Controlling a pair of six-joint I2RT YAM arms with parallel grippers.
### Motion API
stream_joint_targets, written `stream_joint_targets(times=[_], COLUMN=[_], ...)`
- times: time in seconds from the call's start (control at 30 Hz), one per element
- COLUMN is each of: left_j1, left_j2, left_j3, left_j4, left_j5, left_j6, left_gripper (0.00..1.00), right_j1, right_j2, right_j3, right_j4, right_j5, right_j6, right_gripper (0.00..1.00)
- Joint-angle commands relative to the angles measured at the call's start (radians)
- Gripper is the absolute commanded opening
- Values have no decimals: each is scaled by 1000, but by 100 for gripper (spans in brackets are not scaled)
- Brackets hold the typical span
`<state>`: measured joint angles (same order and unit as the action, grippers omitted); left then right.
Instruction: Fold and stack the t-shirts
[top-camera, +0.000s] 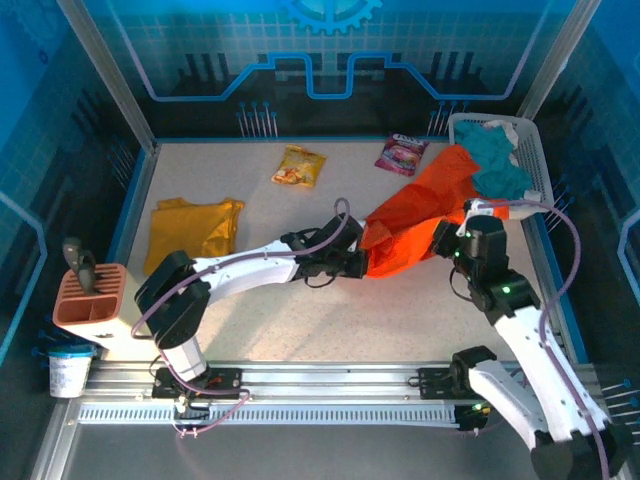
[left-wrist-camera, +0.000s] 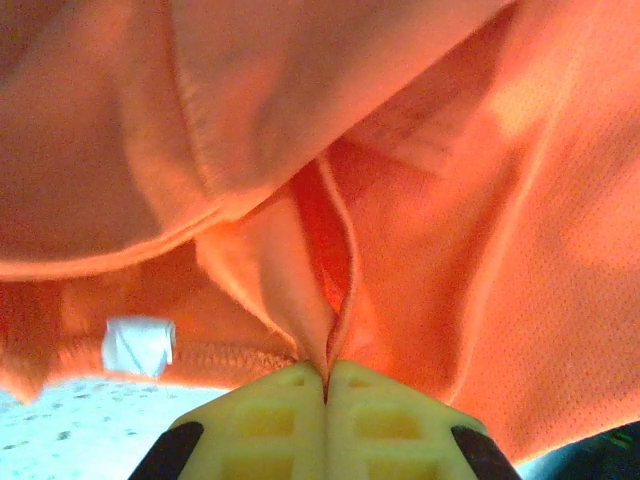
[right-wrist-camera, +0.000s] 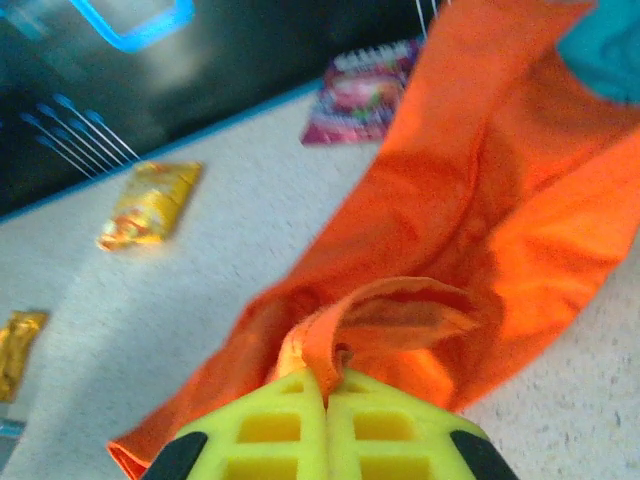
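One bright orange cotton t-shirt (top-camera: 420, 215) was found rumpled on the speckled bench (top-camera: 300, 320), its near end just ahead of the arms and its far end trailing up to the white lattice basket (top-camera: 535, 150). It was judged to be light, limp and thin, with no stiffness of its own. Wherever it was lifted, the rest could be expected to sag and drag, and a shallow pinch of fabric could be expected to slip free. A hem, a seam or the collar edge was judged the surest place for a hold, the cloth being doubled there. Two holds set well apart would be needed for it to be spread flat.

The left gripper (top-camera: 358, 262) was seen clenched at the shirt's near left end. In the left wrist view a narrow fold of orange fabric was pinched between its yellow fingers (left-wrist-camera: 270, 420), which were pressed together with no gap. The right gripper (top-camera: 443, 240) was likewise clamped tight on the shirt's near right edge, and in the right wrist view a puckered hem was caught between its fingertips (right-wrist-camera: 380, 410).

Farther left, the mustard yellow cotton t-shirt (top-camera: 192, 230) was seen folded on the bench, well apart from both grippers. Beyond it, a yellow snack packet (top-camera: 299, 165) and a purple snack packet (top-camera: 402, 154) were seen near the back wall, and a teal cloth (top-camera: 495, 160) was heaped in the basket.
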<state>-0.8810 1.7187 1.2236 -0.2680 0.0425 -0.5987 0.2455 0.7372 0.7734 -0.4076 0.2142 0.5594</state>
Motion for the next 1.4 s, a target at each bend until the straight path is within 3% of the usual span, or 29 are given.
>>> stream_joint_targets(times=[0.0,0.23,0.43,0.6,0.73,0.87,0.93,1.0,1.07,1.13,1.2,1.27,1.37], left_j1=[-17,-48,65,233,420,614,692,749,775,777,777,773,742], left_j2=[-39,-180,-395,-553,-644,-644,-608,-564,-526,-513,-525,-554,-604], left_j3=[67,17,-152,-307,-422,-508,-533,-541,-517,-492,-497,-527,-582], left_j4=[-25,63,130,97,53,46,67,88,45,-25,-48,-49,-58], left_j5=[151,233,322,329,354,388,409,429,412,383,389,404,405], left_j6=[12,-106,-280,-327,-317,-292,-276,-261,-213,-172,-169,-184,-204], left_gripper=[0,2,4,5,5,9,16,25,42,56,63,65,66], right_j1=[52,192,344,389,410,415,414,410,402,397,390,370,302], right_j2=[-58,38,264,554,787,1047,1173,1296,1403,1439,1399,1306,1163], right_j3=[99,330,489,706,851,1049,1157,1283,1414,1450,1357,1181,930], right_j4=[-30,33,155,106,94,21,-29,-116,-220,-290,-276,-206,-116], right_j5=[66,91,109,79,5,-58,-55,-30,-30,-7,36,70,15], right_j6=[-100,-186,-231,-204,-200,-182,-187,-187,-192,-191,-185,-178,-123], right_gripper=[0,0,0,0,0,0,0,9,50,74,93,99,97])
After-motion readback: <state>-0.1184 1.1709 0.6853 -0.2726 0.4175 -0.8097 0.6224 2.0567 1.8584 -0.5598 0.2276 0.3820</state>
